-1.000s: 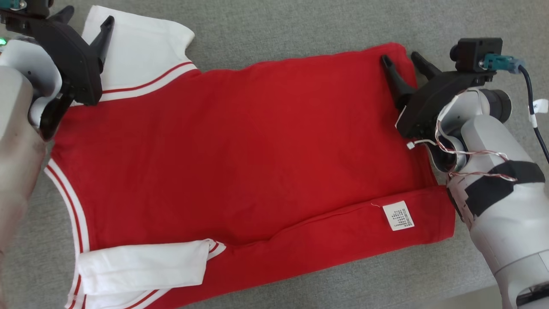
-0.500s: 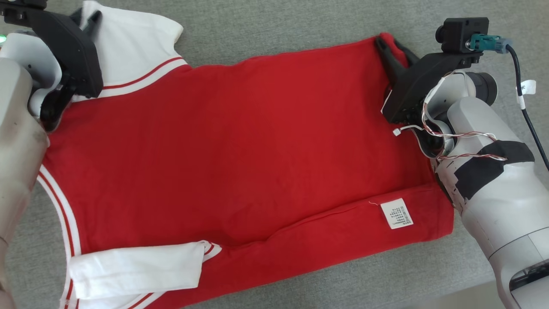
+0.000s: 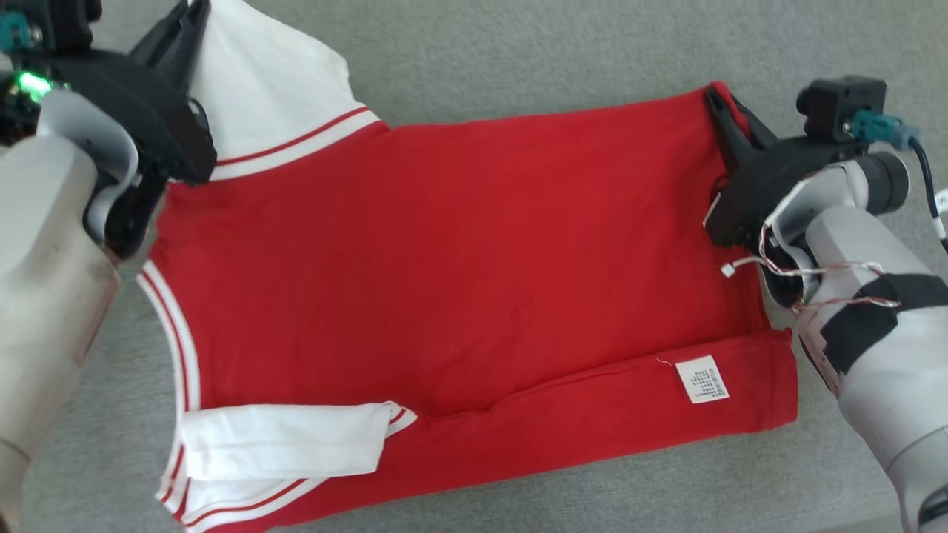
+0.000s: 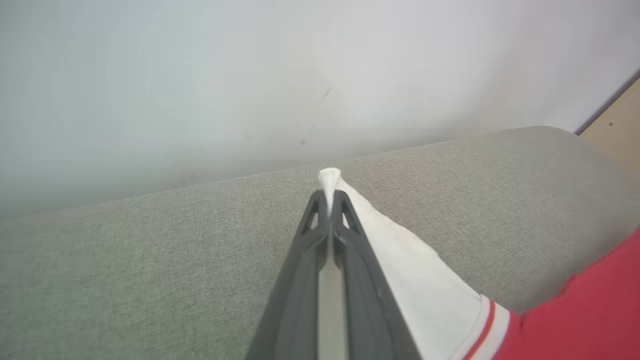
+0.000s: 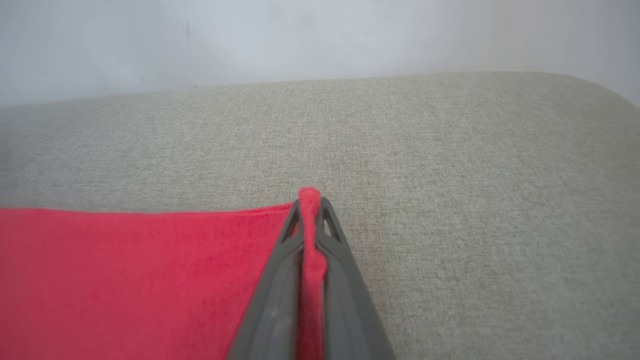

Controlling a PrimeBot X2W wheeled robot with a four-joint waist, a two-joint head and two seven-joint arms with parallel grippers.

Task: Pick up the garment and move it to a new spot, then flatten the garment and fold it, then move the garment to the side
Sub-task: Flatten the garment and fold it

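The garment (image 3: 459,266) is a red shirt with white, red-striped sleeves, lying spread on the grey cushion. Its near long edge is folded over, with a white care label (image 3: 702,379) showing. My left gripper (image 3: 194,15) is shut on the far white sleeve (image 3: 274,81) at the upper left; in the left wrist view a white fold (image 4: 330,176) pokes out past the gripper (image 4: 327,200). My right gripper (image 3: 720,100) is shut on the red far hem corner; in the right wrist view red cloth (image 5: 309,196) is pinched between the fingers (image 5: 270,300).
The grey fabric cushion (image 3: 518,52) lies under the whole garment, with bare room beyond its far edge. A pale wall (image 4: 250,75) rises behind the cushion. The other white sleeve (image 3: 281,444) lies folded at the near left.
Both grippers went from open to shut, the left on the white sleeve, the right on the red hem corner. The head view has shifted slightly.
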